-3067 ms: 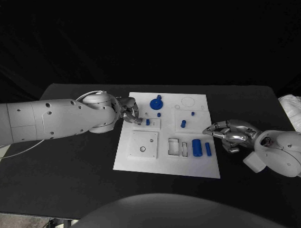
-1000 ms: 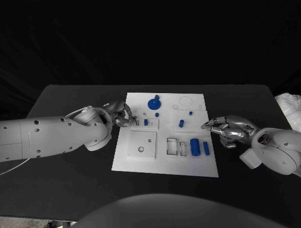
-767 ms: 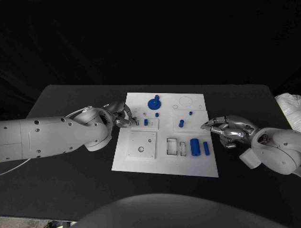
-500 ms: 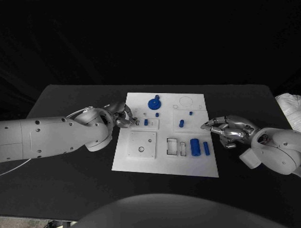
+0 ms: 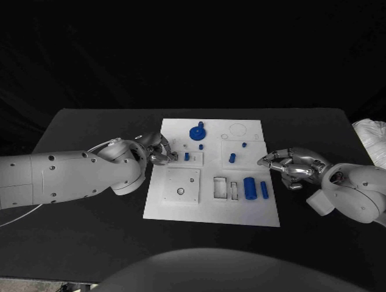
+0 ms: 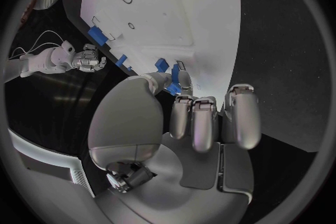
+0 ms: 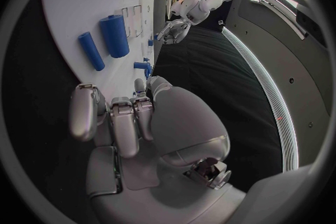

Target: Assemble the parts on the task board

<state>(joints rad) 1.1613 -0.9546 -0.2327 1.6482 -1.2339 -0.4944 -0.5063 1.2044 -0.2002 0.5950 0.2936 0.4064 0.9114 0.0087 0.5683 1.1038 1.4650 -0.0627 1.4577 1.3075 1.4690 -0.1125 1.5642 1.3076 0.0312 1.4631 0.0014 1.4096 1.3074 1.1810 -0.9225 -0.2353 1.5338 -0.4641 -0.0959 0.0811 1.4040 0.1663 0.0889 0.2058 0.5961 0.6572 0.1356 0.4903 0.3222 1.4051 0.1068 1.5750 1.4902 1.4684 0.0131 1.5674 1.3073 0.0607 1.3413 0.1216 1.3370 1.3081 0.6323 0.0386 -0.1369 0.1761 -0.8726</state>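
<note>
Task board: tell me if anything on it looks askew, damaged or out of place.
Nothing stands out. The task board lies flat and square on the table, and the blue parts sit on it with no visible damage. The left robot hand is at its left edge, the right robot hand just off its right edge.

My left arm reaches in from the side, forearm lying low and wrist turned inward. My left hand has its fingers curled down together, side by side, with the thumb stretched out to meet the index fingertip; I cannot tell whether anything is pinched at the tips. My right arm comes in from the other side, elbow bent. My right hand is curled too, its thumb and index finger reaching out with tips close together and holding nothing. The two hands are well apart.
</note>
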